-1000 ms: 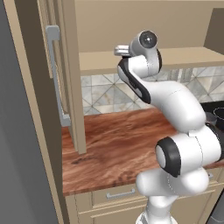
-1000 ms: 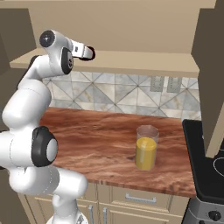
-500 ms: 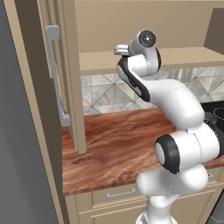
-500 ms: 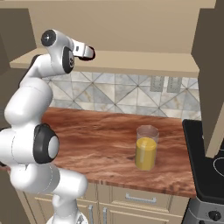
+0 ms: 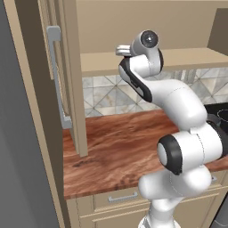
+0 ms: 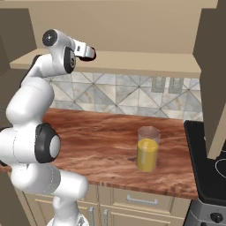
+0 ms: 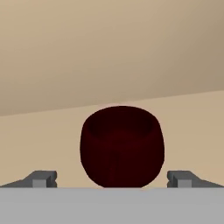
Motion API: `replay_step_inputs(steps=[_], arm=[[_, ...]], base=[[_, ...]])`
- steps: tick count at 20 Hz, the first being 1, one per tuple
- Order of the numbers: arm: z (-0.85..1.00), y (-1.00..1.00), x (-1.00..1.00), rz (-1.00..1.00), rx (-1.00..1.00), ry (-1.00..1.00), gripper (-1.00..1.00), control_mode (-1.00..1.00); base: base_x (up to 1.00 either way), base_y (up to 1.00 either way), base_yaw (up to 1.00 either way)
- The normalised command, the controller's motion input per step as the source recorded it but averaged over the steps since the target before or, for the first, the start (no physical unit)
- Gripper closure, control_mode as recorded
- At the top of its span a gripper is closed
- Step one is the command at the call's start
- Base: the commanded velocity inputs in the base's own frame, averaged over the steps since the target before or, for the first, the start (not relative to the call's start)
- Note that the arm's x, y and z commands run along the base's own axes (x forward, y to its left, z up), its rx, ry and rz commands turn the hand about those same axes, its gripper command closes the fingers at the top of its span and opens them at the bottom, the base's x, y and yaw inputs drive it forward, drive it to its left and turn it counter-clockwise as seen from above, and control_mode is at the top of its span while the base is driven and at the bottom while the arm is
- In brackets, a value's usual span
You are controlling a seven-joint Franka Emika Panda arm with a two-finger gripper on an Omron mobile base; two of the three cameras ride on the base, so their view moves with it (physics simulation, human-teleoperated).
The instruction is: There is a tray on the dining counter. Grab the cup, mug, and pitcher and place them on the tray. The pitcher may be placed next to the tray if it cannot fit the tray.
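Observation:
The dark maroon mug (image 7: 121, 144) stands on a beige shelf (image 6: 132, 66) above the counter, close ahead in the hand view. My gripper (image 7: 116, 179) is raised to that shelf (image 5: 178, 60) and is open; its fingertips (image 7: 41, 179) flank the mug's lower sides without touching it. From the right base view the gripper (image 6: 91, 54) reaches over the shelf's left part. The clear pitcher (image 6: 148, 149) with orange-yellow liquid stands upright on the wood counter (image 6: 97, 141) below, toward the right. The tray, the cup and the dining counter are out of view.
A tall beige cabinet with a grey handle (image 5: 55, 75) stands at the left end of the counter (image 5: 116, 142). A black stove (image 6: 207, 167) adjoins the counter's right end. Tiled wall (image 6: 123, 95) runs behind, and a brown cabinet (image 6: 214, 66) hangs at the upper right.

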Motion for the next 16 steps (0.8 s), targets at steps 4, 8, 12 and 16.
replay_step_inputs(steps=[4,8,12,16], arm=[[0.00,0.00,0.07,0.00,0.00,0.00,-1.00,-1.00],[0.00,0.00,0.06,0.00,0.00,0.00,-1.00,-1.00],[0.00,0.00,0.04,0.00,0.00,0.00,-1.00,-1.00],[0.00,0.00,0.03,0.00,0.00,0.00,-1.00,-1.00]], base=[[0.00,0.00,0.00],[0.00,0.00,0.00],[0.00,0.00,0.00],[0.00,0.00,0.00]])
